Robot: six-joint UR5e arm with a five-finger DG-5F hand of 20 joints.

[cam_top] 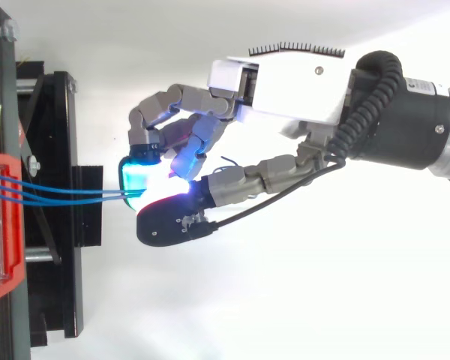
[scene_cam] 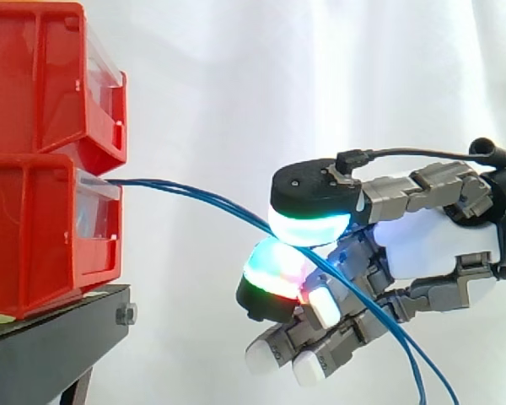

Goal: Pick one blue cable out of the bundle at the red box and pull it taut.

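Blue cables (scene_cam: 194, 196) leave the front of the lower red box (scene_cam: 34, 228) and run right in a slight downward sag to my hand (scene_cam: 430, 245). They pass between a cyan-green glowing pad (scene_cam: 308, 226) above and a red-green glowing pad (scene_cam: 274, 272) below, which close on the bundle in a pinch. I cannot tell how many strands are caught. Behind the pinch, two strands hang down toward the lower right. In the top view the cables (cam_top: 67, 193) converge at the cyan pad of the hand (cam_top: 292, 86). The other fingers are curled below the cables.
A second red box (scene_cam: 42, 76) is stacked on the lower one, both on a black stand (scene_cam: 51, 337) at the left. A white curtain hangs behind. Open air lies between the boxes and the hand.
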